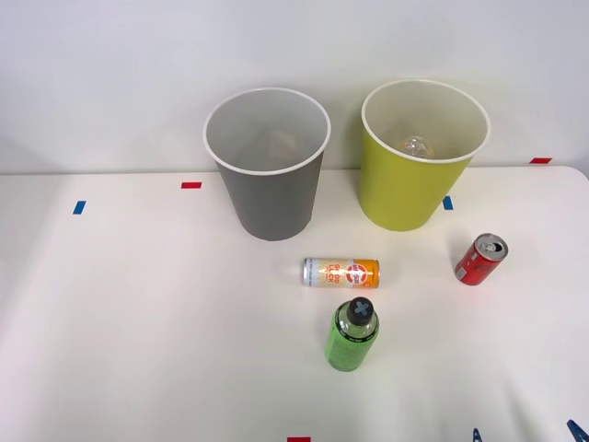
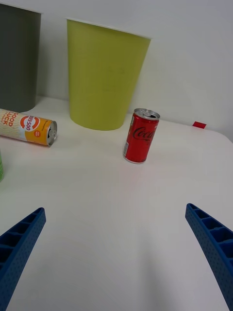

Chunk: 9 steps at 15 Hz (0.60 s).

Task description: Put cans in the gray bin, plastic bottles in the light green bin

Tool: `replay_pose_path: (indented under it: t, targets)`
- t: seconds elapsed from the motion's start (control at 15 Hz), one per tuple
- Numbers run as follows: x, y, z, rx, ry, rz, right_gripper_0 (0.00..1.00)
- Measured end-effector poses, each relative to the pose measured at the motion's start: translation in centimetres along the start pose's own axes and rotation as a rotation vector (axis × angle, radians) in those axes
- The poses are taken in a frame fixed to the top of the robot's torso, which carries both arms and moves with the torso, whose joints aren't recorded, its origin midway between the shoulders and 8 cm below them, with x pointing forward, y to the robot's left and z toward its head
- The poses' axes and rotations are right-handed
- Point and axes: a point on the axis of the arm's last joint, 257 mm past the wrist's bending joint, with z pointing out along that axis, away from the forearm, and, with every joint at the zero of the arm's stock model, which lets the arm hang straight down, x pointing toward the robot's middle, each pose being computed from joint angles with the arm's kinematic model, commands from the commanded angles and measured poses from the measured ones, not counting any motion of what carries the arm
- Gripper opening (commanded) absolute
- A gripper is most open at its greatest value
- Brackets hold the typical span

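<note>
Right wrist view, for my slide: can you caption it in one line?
Open hand faces the upright red can before the light green bin, orange can lying nearby.

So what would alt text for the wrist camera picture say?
A red can stands upright on a white table ahead of the open blue pincer, with a light green bin behind it. An orange-and-silver can lies on its side near a gray bin.
</note>
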Motion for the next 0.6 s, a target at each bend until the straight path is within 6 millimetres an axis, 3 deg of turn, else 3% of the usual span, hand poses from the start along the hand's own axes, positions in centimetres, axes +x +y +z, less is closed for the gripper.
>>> replay_pose_path:
  t: [0.6]
  targets:
    - [0.0,0.0,0.0,0.0,0.0,0.0,1.0]
